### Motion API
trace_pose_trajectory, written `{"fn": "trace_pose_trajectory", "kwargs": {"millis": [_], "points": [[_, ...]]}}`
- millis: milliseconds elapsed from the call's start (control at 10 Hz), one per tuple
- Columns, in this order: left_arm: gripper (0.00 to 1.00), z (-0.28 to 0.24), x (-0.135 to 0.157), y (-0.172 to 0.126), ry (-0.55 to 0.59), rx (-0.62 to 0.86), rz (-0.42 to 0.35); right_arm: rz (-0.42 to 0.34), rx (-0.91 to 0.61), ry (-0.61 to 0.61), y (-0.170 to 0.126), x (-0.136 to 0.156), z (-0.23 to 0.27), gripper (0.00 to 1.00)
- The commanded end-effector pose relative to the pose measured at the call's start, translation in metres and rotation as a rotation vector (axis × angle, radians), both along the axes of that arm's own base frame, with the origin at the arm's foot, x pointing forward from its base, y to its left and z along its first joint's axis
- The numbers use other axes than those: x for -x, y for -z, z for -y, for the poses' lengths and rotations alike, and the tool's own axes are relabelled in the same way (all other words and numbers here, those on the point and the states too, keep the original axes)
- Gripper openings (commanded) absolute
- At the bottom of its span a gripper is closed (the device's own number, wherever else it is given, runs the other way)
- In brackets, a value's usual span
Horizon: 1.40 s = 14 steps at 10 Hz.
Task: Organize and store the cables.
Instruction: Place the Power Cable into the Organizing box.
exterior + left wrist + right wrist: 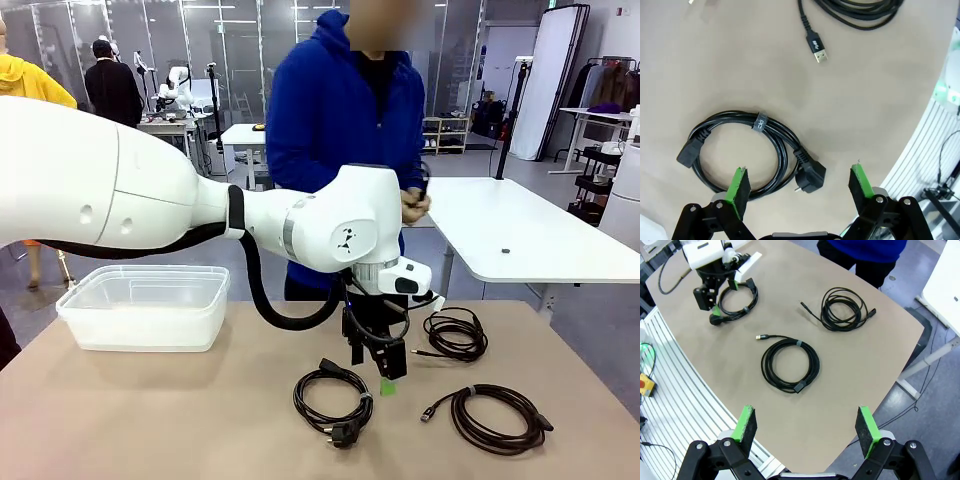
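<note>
Your target is the power cord coil (760,122). It's flat on the table (865,110), at about 10 o'clock from the middle of the left gripper (800,186), whose jaws are spread wide with nothing in them. The coil is a slight oval, long axis 9-to-3 in the left wrist view, the same line the jaws open along. I'd guess you want to nudge toward 9 to straddle the strands. Its angled plug (809,179) sits almost dead centre.

The left arm is way nearer. The right gripper (807,426) hovers by the table edge, jaws wide and empty, with that coil far off at its 11.

Heads up: the coil's near arc hides behind one pad, the USB cable (817,50) at 12 is cut off up top, and height above the table is hard to judge.
</note>
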<state>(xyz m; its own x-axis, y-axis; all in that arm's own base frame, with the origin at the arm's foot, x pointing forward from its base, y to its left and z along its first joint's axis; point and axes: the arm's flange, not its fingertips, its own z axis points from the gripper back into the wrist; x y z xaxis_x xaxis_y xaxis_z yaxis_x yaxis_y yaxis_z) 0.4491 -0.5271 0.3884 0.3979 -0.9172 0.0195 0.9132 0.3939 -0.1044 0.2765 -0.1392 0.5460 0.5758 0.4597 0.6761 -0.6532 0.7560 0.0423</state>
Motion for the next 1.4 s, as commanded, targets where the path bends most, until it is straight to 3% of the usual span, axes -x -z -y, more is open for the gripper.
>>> {"fn": "trace_pose_trajectory", "kwargs": {"millis": [0,500,600,700,800,1100,1200,1300], "points": [[1.00,0.006,-0.001,0.004,-0.042,-0.016,0.033,0.004,0.003,-0.016,0.002,0.001,0.001,1.00],[1.00,0.007,-0.004,0.012,-0.059,-0.057,0.037,0.004,0.003,-0.016,0.002,0.001,0.001,1.00],[1.00,0.008,-0.006,0.014,-0.146,-0.080,0.056,0.004,0.003,-0.016,0.002,0.001,0.001,1.00],[1.00,0.009,-0.011,0.015,-0.376,-0.104,0.046,0.004,0.003,-0.016,0.002,0.001,0.001,1.00],[1.00,0.009,-0.013,0.016,-0.512,-0.090,0.046,0.004,0.003,-0.016,0.002,0.001,0.001,1.00],[1.00,0.001,-0.012,0.024,-0.780,-0.133,0.116,0.004,0.003,-0.016,0.002,0.001,0.001,1.00],[1.00,-0.001,-0.009,0.025,-0.905,-0.095,0.037,0.004,0.003,-0.016,0.002,0.001,0.001,1.00],[1.00,-0.002,-0.007,0.028,-0.985,-0.097,0.040,0.004,0.003,-0.016,0.002,0.001,0.001,1.00]]}}
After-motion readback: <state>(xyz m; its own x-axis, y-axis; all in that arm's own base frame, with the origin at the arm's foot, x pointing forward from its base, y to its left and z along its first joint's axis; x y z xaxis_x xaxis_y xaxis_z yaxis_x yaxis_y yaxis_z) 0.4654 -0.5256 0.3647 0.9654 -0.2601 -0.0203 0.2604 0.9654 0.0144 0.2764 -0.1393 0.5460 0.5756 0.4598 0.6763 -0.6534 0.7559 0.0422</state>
